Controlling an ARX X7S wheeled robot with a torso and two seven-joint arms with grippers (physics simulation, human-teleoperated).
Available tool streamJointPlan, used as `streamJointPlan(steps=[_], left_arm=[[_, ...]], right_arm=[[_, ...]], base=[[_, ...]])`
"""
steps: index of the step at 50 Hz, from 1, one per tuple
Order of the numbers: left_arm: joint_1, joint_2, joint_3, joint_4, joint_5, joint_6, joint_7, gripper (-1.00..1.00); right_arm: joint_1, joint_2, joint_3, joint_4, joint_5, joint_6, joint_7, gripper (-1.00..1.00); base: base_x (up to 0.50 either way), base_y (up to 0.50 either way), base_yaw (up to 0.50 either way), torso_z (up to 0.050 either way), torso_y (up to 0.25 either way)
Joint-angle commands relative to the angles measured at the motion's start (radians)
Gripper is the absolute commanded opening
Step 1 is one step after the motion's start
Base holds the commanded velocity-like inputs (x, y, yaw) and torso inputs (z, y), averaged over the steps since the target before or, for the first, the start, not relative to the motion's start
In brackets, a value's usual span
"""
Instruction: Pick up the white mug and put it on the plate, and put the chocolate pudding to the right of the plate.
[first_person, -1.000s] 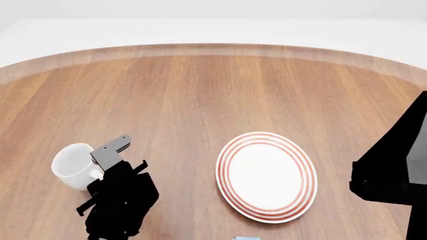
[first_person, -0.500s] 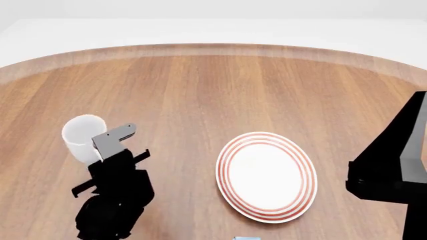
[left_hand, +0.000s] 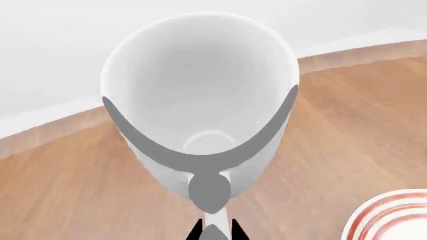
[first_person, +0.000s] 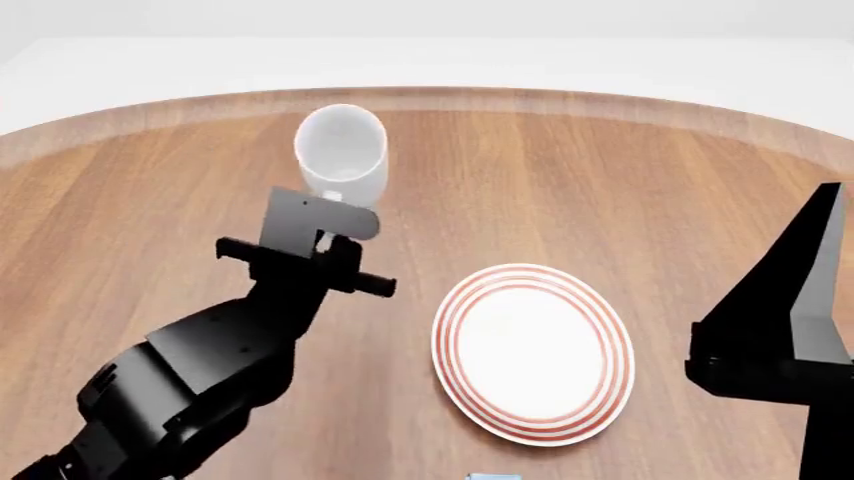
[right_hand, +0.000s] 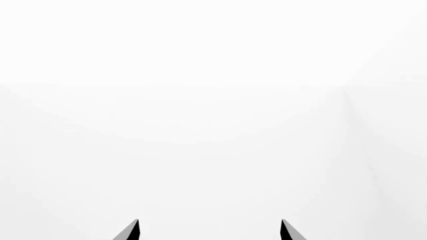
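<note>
In the head view the white mug (first_person: 342, 150) is seen in the upper centre-left of the frame, lifted clear of the wooden worktop (first_person: 561, 180) and held by the left gripper (first_person: 324, 225), which is clamped on its lower part near the handle. In the left wrist view the white mug (left_hand: 200, 95) fills the middle of the frame, its open mouth turned toward the camera, with the left gripper (left_hand: 212, 222) closed beneath it at the bottom centre. The plate (first_person: 533, 353) lies flat on the worktop at lower centre-right, well apart from the mug (a slice of its red-ringed rim (left_hand: 393, 220) is caught at the lower right of the wrist frame). A small blue corner, perhaps the chocolate pudding (first_person: 491, 477), is glimpsed at the bottom edge. In the right wrist view the fingertips (right_hand: 131, 231) of the right gripper (right_hand: 209, 231) are spread apart over blank white, holding nothing.
</note>
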Motion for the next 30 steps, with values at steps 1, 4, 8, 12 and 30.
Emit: streamJointPlan(steps=[1,4,8,12,30], left_arm=[[-0.157,-0.015,0.068,0.004,-0.052,-0.103,0.301,-1.0],[-0.209,-0.001,0.074,-0.034,-0.095,-0.127,0.393,-1.0],[-0.271,0.022,0.082,-0.068,-0.143,-0.162,0.483,-1.0],[-0.319,0.038,0.084,-0.063,-0.198,-0.214,0.531,-1.0],[-0.396,0.21,0.161,-0.291,-0.261,-0.307,0.674,-1.0]], right_arm=[[0.005,-0.013,0.025,-0.007,-0.012,0.008,-0.018,1.0],[0.006,-0.011,0.025,-0.008,-0.011,0.01,-0.016,1.0],[0.005,-0.01,0.026,-0.01,-0.01,0.011,-0.014,1.0],[0.003,-0.008,0.028,-0.008,-0.007,0.008,-0.012,1.0],[0.01,-0.002,0.031,0.008,0.003,0.003,-0.007,1.0]], base=[[0.0,0.0,0.0,0.0,0.0],[0.0,0.0,0.0,0.0,0.0],[0.0,0.0,0.0,0.0,0.0],[0.0,0.0,0.0,0.0,0.0],[0.0,0.0,0.0,0.0,0.0]])
